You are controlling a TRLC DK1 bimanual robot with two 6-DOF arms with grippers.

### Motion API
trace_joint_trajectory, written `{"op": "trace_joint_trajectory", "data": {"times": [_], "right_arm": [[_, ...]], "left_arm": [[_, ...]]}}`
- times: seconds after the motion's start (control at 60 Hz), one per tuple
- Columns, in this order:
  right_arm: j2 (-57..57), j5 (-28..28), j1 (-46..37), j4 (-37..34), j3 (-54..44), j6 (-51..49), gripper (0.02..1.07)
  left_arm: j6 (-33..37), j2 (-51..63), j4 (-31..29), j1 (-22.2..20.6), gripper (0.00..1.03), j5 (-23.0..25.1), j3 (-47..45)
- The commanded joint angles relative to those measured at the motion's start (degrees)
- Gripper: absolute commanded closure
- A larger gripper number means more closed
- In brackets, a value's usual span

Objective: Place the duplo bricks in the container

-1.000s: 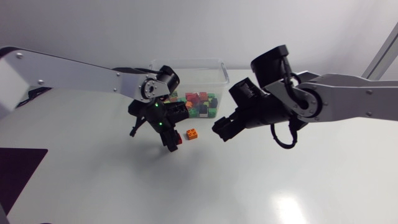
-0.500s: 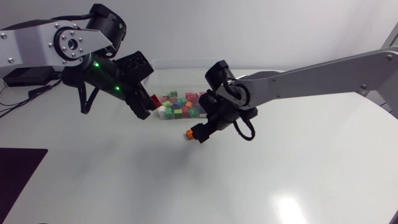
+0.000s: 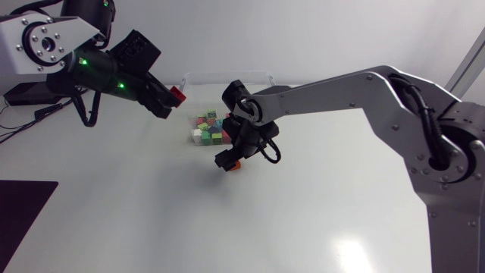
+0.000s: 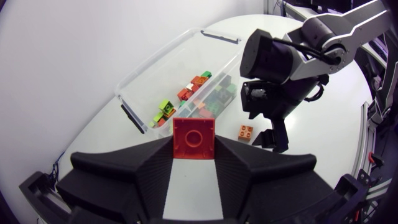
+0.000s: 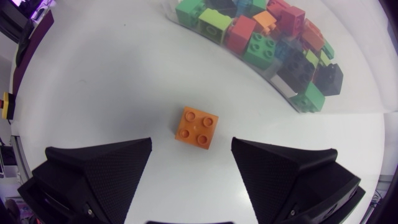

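My left gripper [image 3: 173,98] is shut on a red brick [image 3: 177,94], held in the air just left of the clear container [image 3: 258,77]. In the left wrist view the red brick [image 4: 194,137] sits clamped between the fingertips, with the container [image 4: 144,73] below and ahead. My right gripper [image 3: 229,161] is open and hangs low over an orange brick [image 3: 235,164] on the table, in front of the container. In the right wrist view the orange brick [image 5: 196,127] lies between the spread fingers [image 5: 99,167], untouched. Several coloured bricks [image 3: 212,129] fill the container.
The container's near wall stands just beyond the orange brick, with the packed bricks [image 5: 280,37] behind it. A dark mat [image 3: 23,205] lies at the table's front left. White table [image 3: 265,227] stretches in front of the arms.
My left gripper has risen from the table with the red brick and swung left and back. My right arm has stretched left and come down over the orange brick.
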Motion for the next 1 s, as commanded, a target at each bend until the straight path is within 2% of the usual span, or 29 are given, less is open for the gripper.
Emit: {"op": "trace_joint_trajectory", "data": {"times": [0.0, 0.117, 0.267, 0.367, 0.533, 0.583, 0.717, 0.733, 0.783, 0.983], "right_arm": [[3.2, 0.36, -0.11, -1.89, 2.64, 2.5, 0.16], [4.61, 0.28, -0.37, -3.38, 4.75, 3.38, 0.17], [6.45, 0.36, -0.37, -4.79, 7.82, 5.31, 0.34], [7.42, 0.54, -0.2, -4.87, 8.88, 6.46, 0.45], [8.65, 0.72, 0.07, -6.46, 10.81, 6.9, 0.48], [9.18, 0.72, 0.16, -7.07, 11.43, 6.9, 0.56], [9.79, 0.72, 0.16, -7.42, 11.78, 7.07, 0.68], [9.88, 0.8, 0.16, -7.51, 11.69, 6.9, 0.73], [10.06, 0.72, 0.07, -7.95, 11.69, 6.72, 0.78], [6.81, 0.45, -0.11, -8.21, 8.09, 6.02, 0.81]], "left_arm": [[-1.78, -1.48, 0.93, 0.95, 0.79, 1.15, -0.87], [-3.28, -2.09, 3.04, 2.0, 0.79, 2.12, -0.96], [-5.83, -2.97, 8.14, 2.53, 0.79, 2.38, -2.9], [-7.93, -3.94, 13.59, 2.79, 0.79, 2.38, -5.36], [-10.48, -4.38, 17.37, 3.76, 0.79, 2.38, -5.97], [-10.92, -4.38, 18.16, 3.85, 0.79, 2.38, -5.97], [-11.8, -4.38, 19.3, 3.85, 0.79, 2.38, -6.06], [-12.24, -4.29, 20.27, 3.93, 0.79, 2.38, -6.24], [-12.94, -3.85, 21.41, 4.02, 0.79, 2.38, -6.41], [-14.53, -1.21, 23.96, 3.41, 0.79, 2.38, -5.62]]}}
